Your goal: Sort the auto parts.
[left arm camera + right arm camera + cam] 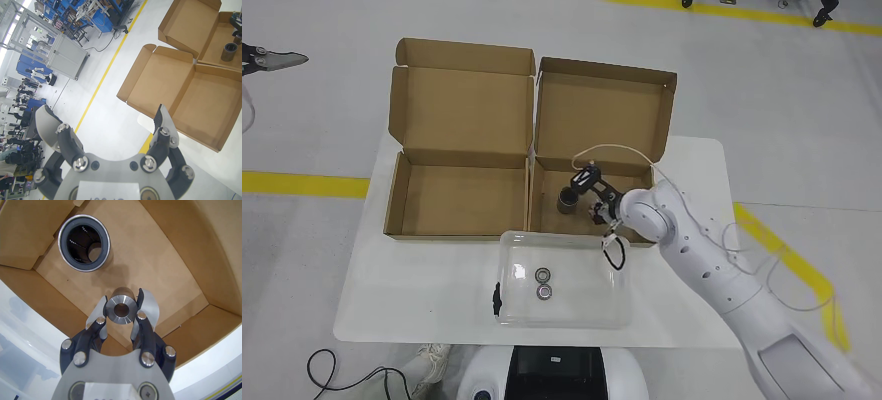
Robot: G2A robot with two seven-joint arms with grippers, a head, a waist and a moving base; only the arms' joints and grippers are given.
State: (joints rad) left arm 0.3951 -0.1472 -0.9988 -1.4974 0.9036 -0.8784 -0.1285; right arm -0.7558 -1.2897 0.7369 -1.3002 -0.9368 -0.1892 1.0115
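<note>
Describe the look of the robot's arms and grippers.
The right arm has a glossy white shell with thin cables looping by its wrist. Left gripper and right gripper alike: silver base plate, round screws, black linkages, pale curved fingers with black pads.

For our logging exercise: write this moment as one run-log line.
right end effector: shut on bushing, over right box | bearing: upright in same box | left end effector: open, off table | tray: two rings
</note>
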